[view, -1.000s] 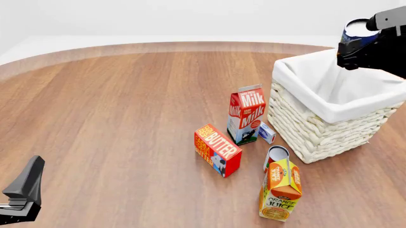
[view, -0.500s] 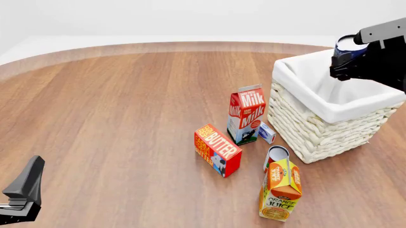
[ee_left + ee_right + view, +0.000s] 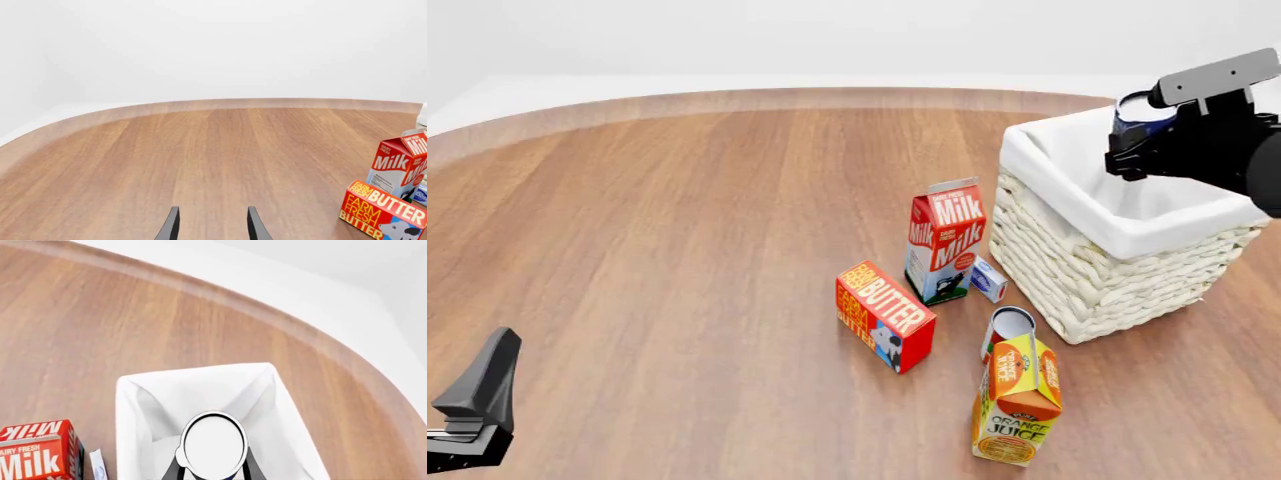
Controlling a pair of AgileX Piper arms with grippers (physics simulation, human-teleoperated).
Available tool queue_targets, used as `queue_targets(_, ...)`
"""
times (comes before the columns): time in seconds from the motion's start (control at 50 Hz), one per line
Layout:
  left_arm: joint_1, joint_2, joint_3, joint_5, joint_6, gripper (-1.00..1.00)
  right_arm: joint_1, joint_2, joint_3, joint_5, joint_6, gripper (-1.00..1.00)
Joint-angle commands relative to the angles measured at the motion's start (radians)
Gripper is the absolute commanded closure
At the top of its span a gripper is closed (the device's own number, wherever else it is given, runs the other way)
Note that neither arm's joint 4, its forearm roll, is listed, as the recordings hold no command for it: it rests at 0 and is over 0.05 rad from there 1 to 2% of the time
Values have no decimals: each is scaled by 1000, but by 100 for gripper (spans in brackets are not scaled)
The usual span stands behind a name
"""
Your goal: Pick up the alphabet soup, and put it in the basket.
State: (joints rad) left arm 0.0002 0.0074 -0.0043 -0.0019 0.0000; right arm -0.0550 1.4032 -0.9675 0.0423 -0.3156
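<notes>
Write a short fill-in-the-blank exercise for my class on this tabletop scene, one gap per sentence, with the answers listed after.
1. The right pincer holds the alphabet soup directly above the open ____.
2. The carton standing nearest the basket, red and white, is labelled ____.
3. The left pincer is open and holds ____.
4. The orange juice carton stands right beside a red-and-white ____.

Missing words: basket; milk; nothing; can
</notes>
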Motion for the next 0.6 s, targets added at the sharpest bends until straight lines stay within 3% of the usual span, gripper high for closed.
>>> queue_targets(0.02,0,0,0,0,0,-100,-1,21,-7,-6,11,100)
queue_targets(0.6,0,0,0,0,0,-100,-12,78,-14,-24,-3,100)
